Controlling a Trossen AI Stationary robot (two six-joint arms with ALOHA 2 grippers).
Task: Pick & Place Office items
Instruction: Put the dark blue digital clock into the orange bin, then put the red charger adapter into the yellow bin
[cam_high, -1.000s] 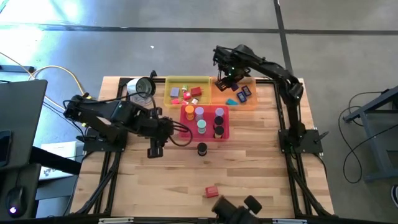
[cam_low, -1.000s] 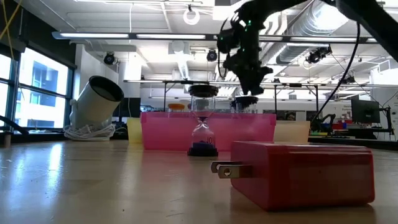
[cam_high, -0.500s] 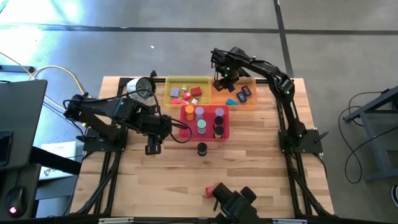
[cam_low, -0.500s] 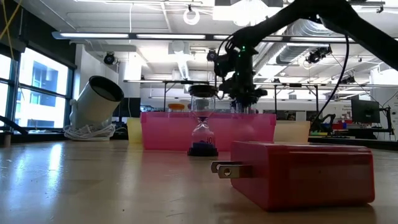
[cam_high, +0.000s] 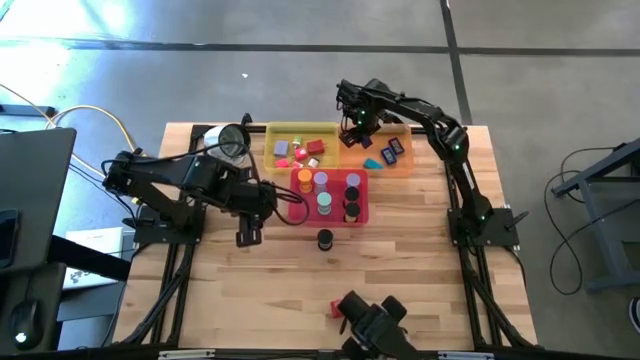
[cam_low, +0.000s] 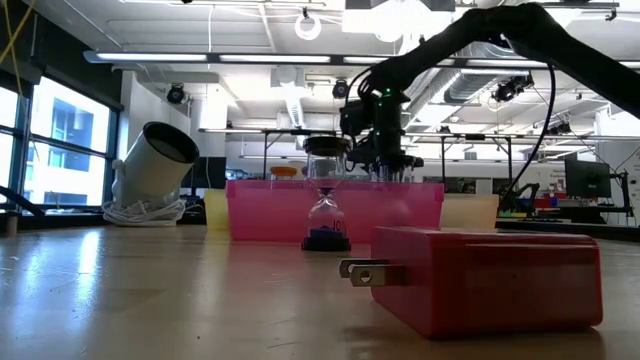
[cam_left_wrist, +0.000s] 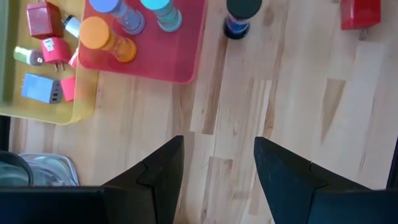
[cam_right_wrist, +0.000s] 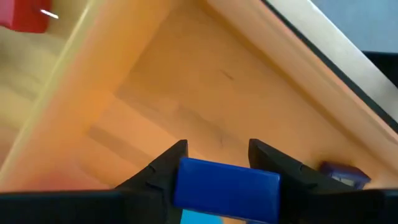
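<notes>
Right gripper (cam_right_wrist: 214, 163) lowering a blue block (cam_right_wrist: 226, 182) into the orange tray (cam_right_wrist: 186, 93)

It has moved down and inward since a second ago, fingers clamping the block between them (tray floor just ahead). The left gripper (cam_left_wrist: 217, 165) is hovering open, empty, with the black cylinder (cam_left_wrist: 239, 15) ahead.

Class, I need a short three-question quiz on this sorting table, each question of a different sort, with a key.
1. True or false: the right hand holds a blue block over the orange tray.
2. Which tray holds the upright cylinders? A yellow, B pink, C orange.
3. Fill in: the left hand hangs open over bare ____.

Key
1. True; the block sits between its fingers.
2. B, the pink tray.
3. Table; a black-capped cylinder and a red block lie beyond it.
</notes>
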